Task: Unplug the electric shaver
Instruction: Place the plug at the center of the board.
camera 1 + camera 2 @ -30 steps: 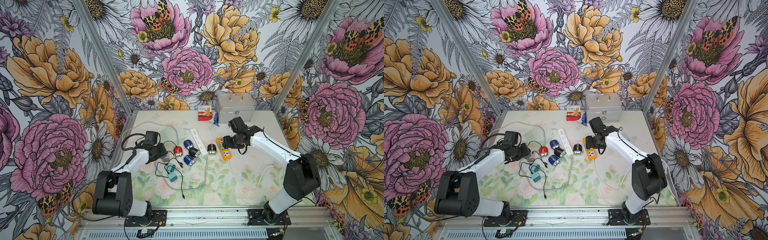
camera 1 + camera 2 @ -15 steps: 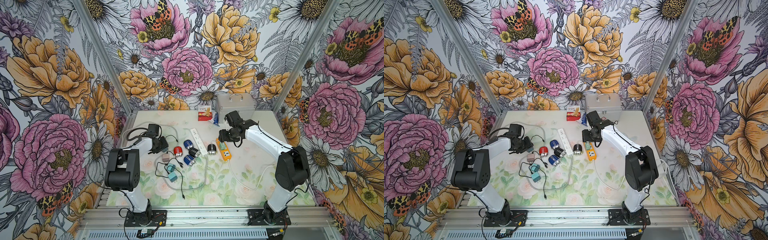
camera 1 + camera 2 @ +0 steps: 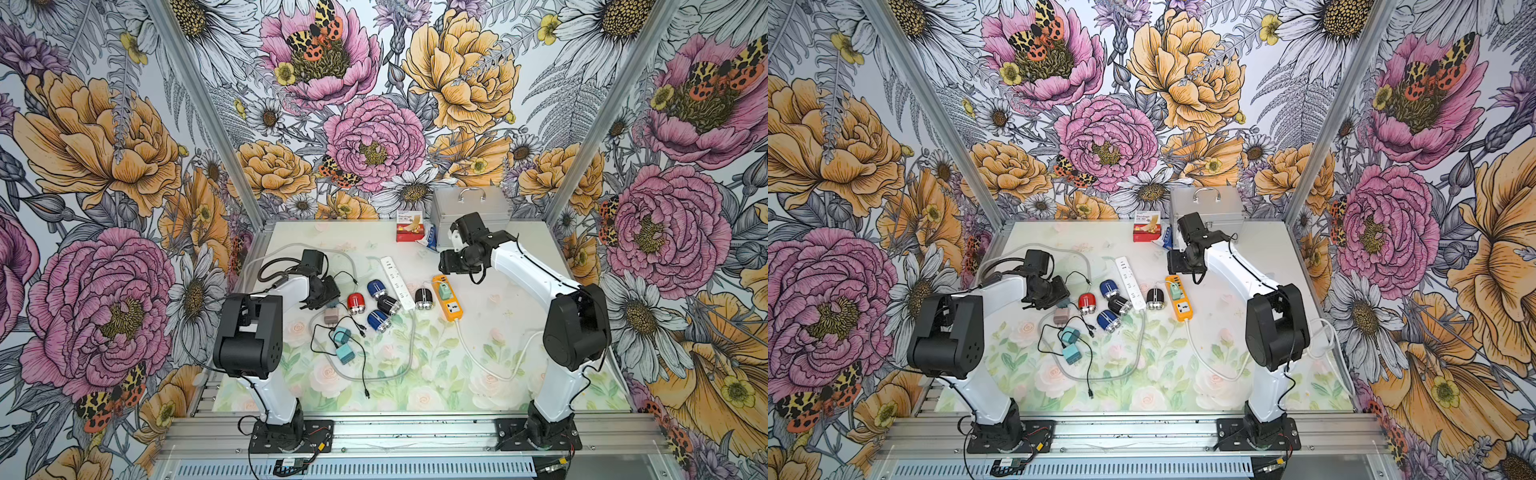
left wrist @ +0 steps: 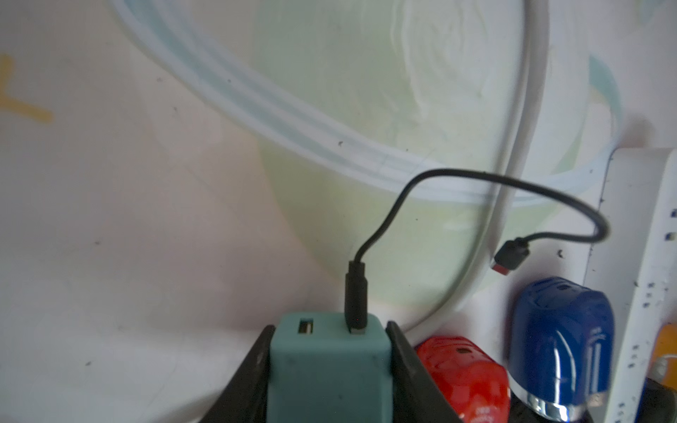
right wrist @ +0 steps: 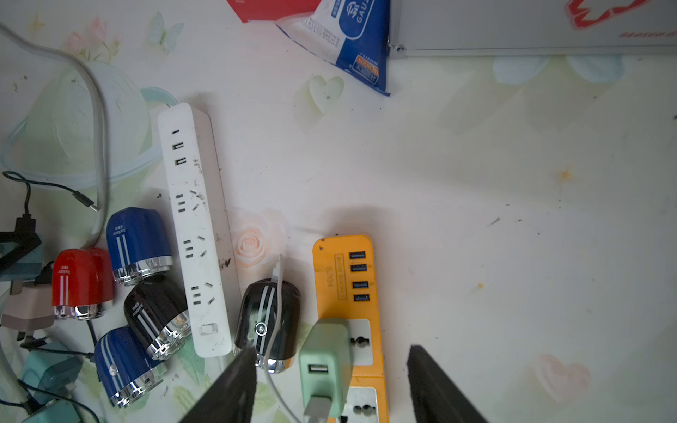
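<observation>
Black shaver (image 5: 267,322), the one most likely meant (it alone has a lead running toward a socket), is lying on its side on the table (image 5: 476,183). It is resting between the white power strip (image 5: 194,227) and the orange power strip (image 5: 340,278), just beside both. Its body is glossy and rounded, with pale stripes and a chrome shaving end. A thin white cable (image 5: 278,296) is draping over it and running down to the USB port of a mint-green adapter (image 5: 326,351), which is sitting in a socket of the orange strip. Whether the cable's far tip is actually seated in the shaver cannot be told.

The right gripper (image 5: 331,351) is hovering over that adapter with its dark fingers spread wide on either side, touching nothing. It is probably lining up to pull the block from the socket, since a squared plastic block is offering flatter faces than a slick cable.

The left gripper (image 4: 329,329) is pinching a teal charger block (image 4: 329,366), matte and boxy, by its two side faces. A black cable (image 4: 476,179) is rising from one of its two USB ports. It is curling round to a free connector (image 4: 511,258) lying loose near a blue shaver (image 4: 560,344) and a red shaver (image 4: 465,373), so that charger is feeding nothing.
</observation>
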You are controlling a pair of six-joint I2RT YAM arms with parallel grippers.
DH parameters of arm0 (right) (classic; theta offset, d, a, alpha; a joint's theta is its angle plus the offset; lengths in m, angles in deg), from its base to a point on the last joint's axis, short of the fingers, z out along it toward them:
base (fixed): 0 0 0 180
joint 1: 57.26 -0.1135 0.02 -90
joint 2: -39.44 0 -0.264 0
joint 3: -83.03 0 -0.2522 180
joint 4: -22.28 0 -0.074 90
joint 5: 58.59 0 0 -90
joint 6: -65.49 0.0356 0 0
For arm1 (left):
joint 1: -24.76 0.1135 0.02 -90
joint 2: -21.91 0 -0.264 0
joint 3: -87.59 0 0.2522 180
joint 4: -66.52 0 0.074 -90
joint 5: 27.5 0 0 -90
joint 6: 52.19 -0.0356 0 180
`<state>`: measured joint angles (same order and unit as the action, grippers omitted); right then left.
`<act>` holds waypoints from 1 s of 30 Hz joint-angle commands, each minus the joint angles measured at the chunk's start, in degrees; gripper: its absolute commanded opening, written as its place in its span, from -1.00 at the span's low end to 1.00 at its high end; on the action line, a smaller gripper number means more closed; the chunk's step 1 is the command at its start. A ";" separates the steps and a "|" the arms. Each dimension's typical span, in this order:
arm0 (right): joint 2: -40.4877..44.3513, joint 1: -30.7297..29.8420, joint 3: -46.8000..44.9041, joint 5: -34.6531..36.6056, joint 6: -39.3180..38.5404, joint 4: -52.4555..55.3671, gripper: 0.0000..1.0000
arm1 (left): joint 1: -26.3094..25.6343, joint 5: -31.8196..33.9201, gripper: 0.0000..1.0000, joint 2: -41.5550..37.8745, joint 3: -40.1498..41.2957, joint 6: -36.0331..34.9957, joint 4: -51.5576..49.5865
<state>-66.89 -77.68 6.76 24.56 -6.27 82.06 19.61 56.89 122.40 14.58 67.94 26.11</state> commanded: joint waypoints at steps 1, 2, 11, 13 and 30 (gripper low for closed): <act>-0.94 -0.14 1.52 -0.62 -1.28 -0.15 0.33 | -0.29 1.58 -0.06 1.79 0.44 0.02 -1.44; -1.12 -0.15 1.43 -0.84 -1.32 -0.14 0.33 | -0.32 1.65 0.00 1.90 0.37 -0.07 -1.70; -0.89 -0.45 0.34 -0.56 -2.62 -0.12 0.35 | -1.60 4.62 0.39 -0.88 -2.06 0.36 -4.08; 0.11 -0.41 -0.44 -0.04 -3.30 -0.14 0.35 | -2.13 5.73 0.41 -2.61 -3.81 0.69 -5.87; 11.96 -2.35 -15.80 0.35 -7.73 -2.35 0.26 | -15.56 -0.16 0.44 10.67 -39.46 11.18 -15.96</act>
<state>-56.94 -78.97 -7.18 24.21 -13.09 81.74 5.58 59.80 126.93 -21.59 75.11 13.08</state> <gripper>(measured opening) 0.631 0.722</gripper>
